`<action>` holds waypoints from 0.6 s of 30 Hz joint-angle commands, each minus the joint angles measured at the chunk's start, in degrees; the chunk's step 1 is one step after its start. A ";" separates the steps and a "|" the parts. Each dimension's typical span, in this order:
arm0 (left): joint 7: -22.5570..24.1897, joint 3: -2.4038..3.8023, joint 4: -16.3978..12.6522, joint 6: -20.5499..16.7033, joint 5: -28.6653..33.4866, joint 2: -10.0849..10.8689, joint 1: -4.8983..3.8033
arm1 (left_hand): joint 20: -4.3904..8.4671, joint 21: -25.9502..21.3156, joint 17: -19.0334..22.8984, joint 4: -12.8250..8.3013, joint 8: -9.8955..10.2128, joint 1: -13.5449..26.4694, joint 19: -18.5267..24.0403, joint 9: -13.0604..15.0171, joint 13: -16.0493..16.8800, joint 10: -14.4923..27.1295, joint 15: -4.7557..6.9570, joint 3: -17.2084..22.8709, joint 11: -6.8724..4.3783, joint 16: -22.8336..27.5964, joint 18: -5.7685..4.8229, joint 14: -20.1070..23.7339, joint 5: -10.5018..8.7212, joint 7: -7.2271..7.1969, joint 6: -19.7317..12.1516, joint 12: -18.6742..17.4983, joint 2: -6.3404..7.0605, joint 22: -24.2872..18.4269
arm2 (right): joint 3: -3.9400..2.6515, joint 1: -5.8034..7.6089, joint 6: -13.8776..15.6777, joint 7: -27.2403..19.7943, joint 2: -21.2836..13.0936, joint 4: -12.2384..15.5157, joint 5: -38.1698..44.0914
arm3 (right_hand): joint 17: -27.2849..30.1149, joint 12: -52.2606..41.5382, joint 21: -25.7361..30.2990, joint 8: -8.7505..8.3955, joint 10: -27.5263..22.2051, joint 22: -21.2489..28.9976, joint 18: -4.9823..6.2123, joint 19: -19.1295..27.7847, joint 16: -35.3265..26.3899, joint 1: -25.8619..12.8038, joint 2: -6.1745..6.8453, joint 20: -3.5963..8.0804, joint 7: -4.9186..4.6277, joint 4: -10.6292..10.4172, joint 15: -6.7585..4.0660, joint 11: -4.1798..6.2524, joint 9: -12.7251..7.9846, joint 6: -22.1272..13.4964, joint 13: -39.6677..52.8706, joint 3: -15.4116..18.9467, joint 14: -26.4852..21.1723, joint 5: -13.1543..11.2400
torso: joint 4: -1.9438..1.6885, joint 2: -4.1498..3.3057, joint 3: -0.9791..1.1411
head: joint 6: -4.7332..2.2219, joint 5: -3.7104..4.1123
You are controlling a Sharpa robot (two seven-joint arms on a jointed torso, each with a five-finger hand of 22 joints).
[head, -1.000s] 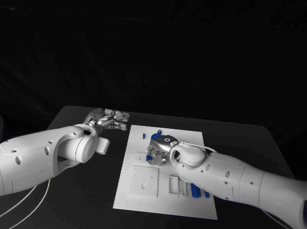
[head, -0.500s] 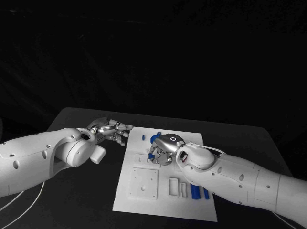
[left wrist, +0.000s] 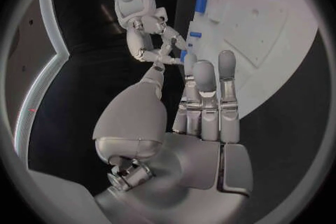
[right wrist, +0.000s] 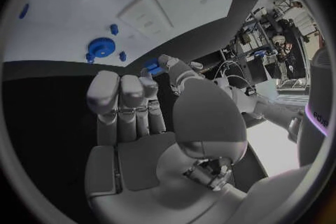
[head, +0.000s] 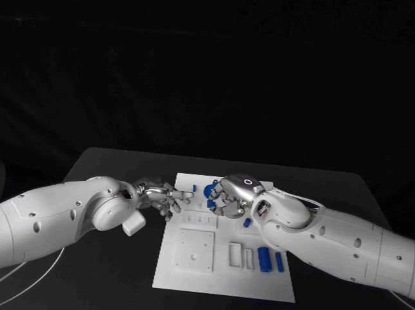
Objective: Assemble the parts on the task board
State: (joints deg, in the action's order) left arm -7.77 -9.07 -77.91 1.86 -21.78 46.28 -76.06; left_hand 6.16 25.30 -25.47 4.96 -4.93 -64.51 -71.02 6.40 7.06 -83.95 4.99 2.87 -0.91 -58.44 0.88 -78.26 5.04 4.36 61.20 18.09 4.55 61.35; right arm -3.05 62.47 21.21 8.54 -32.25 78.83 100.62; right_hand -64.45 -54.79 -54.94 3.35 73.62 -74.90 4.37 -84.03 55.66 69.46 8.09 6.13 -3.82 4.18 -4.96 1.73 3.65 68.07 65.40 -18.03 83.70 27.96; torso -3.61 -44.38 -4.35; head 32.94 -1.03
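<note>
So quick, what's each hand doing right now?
Left hand: open, holding nothing.
Right hand: pinching a small blue part.

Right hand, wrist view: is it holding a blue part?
Yes, the right hand pinches a small blue part between thumb and fingertip, lifted off the task board.

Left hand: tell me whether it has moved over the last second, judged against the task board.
Yes. The left hand came in from beyond the task board's far left corner to its left edge.
</note>
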 commanded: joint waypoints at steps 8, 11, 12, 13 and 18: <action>-0.94 -0.19 1.45 4.82 -2.69 -1.92 0.10 | 0.18 -2.28 0.90 0.40 -1.52 1.99 0.33 10.45 0.61 -0.13 0.26 0.28 -0.76 -2.23 0.48 1.38 1.37 -0.95 1.46 1.78 -0.07 3.68 | -1.14 0.07 0.65 0.78 -1.72 3.22 -0.63 | 0.05 -0.01 -0.28 0.22 0.45 -7.33 -0.64 -2.28 -0.03 0.32 0.40 0.29 0.11 -0.27 -0.42 0.00 0.06 0.22 0.02 -0.18 0.13 -0.71 | 0.30 -0.13 0.26 | -0.13 0.00; -0.15 -0.22 1.65 4.55 -2.67 -2.20 0.13 | 0.29 -2.96 0.98 0.59 -3.41 2.51 0.23 15.92 0.77 0.07 0.32 0.52 -0.89 -2.80 0.28 1.71 1.81 -1.55 1.82 2.15 0.15 4.76 | -1.30 0.08 0.55 0.70 -1.96 3.62 -0.77 | 0.05 -0.01 -0.28 0.22 0.45 -7.33 -0.64 -2.28 -0.03 0.32 0.40 0.29 0.11 -0.27 -0.42 0.00 0.06 0.22 0.02 -0.18 0.13 -0.71 | 0.37 -0.09 0.18 | -0.05 0.03; 0.00 -0.24 1.68 4.47 -2.67 -2.25 0.14 | 0.31 -3.05 0.99 0.56 -3.82 2.57 0.20 16.83 0.80 0.11 0.32 0.52 -0.94 -2.89 0.29 1.76 1.91 -1.62 1.75 2.22 0.25 4.92 | -1.32 0.08 0.53 0.68 -2.00 3.71 -0.80 | 0.05 -0.01 -0.28 0.22 0.45 -7.33 -0.64 -2.28 -0.03 0.32 0.40 0.29 0.11 -0.27 -0.42 0.00 0.06 0.22 0.02 -0.18 0.13 -0.71 | 0.37 -0.09 0.20 | -0.04 0.02; 0.28 -0.26 1.73 4.28 -2.65 -2.34 0.16 | 0.40 -3.11 0.85 0.42 -5.67 2.83 0.16 19.34 0.98 0.13 0.44 0.34 -1.13 -3.35 0.19 1.84 3.02 -1.99 1.74 2.54 0.36 5.30 | -1.35 0.08 0.50 0.64 -2.05 3.88 -0.86 | 0.03 -0.02 -0.23 0.22 0.46 -7.31 -0.63 -2.26 0.01 0.43 0.41 0.29 0.10 -0.34 -0.41 0.00 0.06 0.24 0.04 -0.22 0.14 -0.85 | 0.31 -0.10 0.17 | -0.03 0.03; 1.64 -0.41 1.91 2.82 -2.52 -2.79 0.34 | 0.69 -3.32 0.35 -0.35 -13.03 3.63 0.28 31.74 2.06 0.87 0.71 -0.20 -1.54 -5.49 -0.15 2.54 7.25 -2.90 -1.54 4.67 -0.18 7.06 | -1.42 0.07 0.46 0.50 -2.21 4.70 -1.07 | 0.03 -0.02 -0.23 0.22 0.46 -7.31 -0.63 -2.26 0.01 0.43 0.41 0.29 0.10 -0.34 -0.41 0.00 0.06 0.24 0.04 -0.22 0.14 -0.85 | 0.29 -0.14 0.20 | -0.01 0.09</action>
State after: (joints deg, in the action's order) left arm -8.20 -9.49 -75.97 5.01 -24.08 43.67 -75.78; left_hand 6.46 22.23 -25.06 4.76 -17.40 -61.33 -70.72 37.30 9.06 -83.11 5.75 2.68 -2.36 -63.81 0.87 -76.10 12.07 1.49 59.88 22.67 4.36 68.32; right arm -4.43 62.54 21.65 9.10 -34.41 83.28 99.70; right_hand -64.46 -54.79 -54.93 3.32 73.62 -74.90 4.36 -84.03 55.67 69.69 8.32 6.13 -3.83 4.02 -4.96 1.72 3.63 68.06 65.39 -18.20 83.69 27.45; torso -3.31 -44.49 -4.12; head 32.88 -1.01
